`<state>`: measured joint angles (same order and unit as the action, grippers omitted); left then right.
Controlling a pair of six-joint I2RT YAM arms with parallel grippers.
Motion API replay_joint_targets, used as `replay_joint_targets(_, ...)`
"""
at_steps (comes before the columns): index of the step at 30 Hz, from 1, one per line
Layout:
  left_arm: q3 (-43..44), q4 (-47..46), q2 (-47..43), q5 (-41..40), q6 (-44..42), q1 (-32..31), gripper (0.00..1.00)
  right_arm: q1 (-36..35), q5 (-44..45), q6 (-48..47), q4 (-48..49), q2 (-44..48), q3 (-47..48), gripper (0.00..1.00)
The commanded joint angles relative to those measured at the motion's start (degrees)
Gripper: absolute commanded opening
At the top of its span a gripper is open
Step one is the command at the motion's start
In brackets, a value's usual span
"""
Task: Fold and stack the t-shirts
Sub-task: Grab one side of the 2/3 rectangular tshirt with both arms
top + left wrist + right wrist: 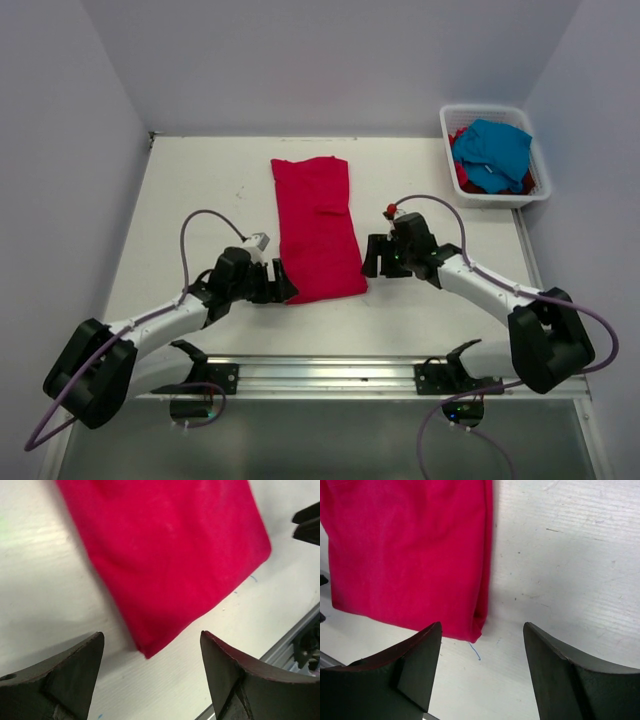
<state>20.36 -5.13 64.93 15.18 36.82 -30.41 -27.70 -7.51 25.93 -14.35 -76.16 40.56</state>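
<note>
A crimson t-shirt (317, 228), folded into a long strip, lies flat on the white counter (200, 190). At its near corners sit the left tool (282, 283) and the right tool (372, 257), jaws apart and gripping nothing. Beyond its far right, a white basket (536, 165) holds a turquoise t-shirt (495, 150).

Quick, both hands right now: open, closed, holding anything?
Left hand: open, empty, at the near left corner of the red t-shirt.
Right hand: open, empty, at its near right corner.
</note>
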Motion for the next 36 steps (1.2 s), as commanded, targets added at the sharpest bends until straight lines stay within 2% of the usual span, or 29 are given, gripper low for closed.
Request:
replay_joint_targets(1, -1.2, 4.95, -3.83, -7.17, 2.46, -0.35, 0.83, -0.16, -3.13, 0.7, 3.1, 1.37, -1.09, 0.7)
replay_joint_targets(2, -1.37, 7.3, -4.02, -7.96, 2.82, -0.35, 0.84, -0.16, -3.47, 0.78, 3.36, 0.93, -1.53, 0.71)
replay_joint_targets(5, -3.57, 6.1, -4.63, -8.5, 4.31, -0.35, 0.85, -0.07, -4.71, 1.66, 5.37, 0.05, -2.49, 0.69)
replay_joint_targets(11, -9.19, -7.51, -1.39, -4.2, 7.91, -0.35, 0.86, 0.02, -9.0, 5.61, 10.21, -3.64, -3.37, 0.55)
replay_joint_targets(18, -13.85, -21.92, 5.99, 1.86, 12.39, -0.35, 0.86, 0.02, -11.3, 10.62, 13.64, -2.85, -7.06, 0.57)
replay_joint_targets(27, -15.52, -31.16, 16.37, 5.04, 14.16, -0.35, 0.86, 0.02, -10.69, 15.37, 19.71, -3.99, -13.92, 0.56)
replay_joint_targets(32, -15.09, -30.13, 19.19, 5.39, 14.25, -0.35, 0.84, -0.07, -10.33, 15.99, 21.47, -4.96, -15.24, 0.55)
replay_joint_targets(35, -12.63, -20.57, 16.47, 3.64, 12.49, -0.43, 0.82, -0.07, -9.9, 15.99, 21.56, -5.75, -15.07, 0.55)
replay_joint_targets(36, -11.58, -14.62, 14.81, 1.45, 11.36, -0.35, 0.82, 0.02, -9.89, 15.82, 21.64, -5.93, -15.07, 0.55)
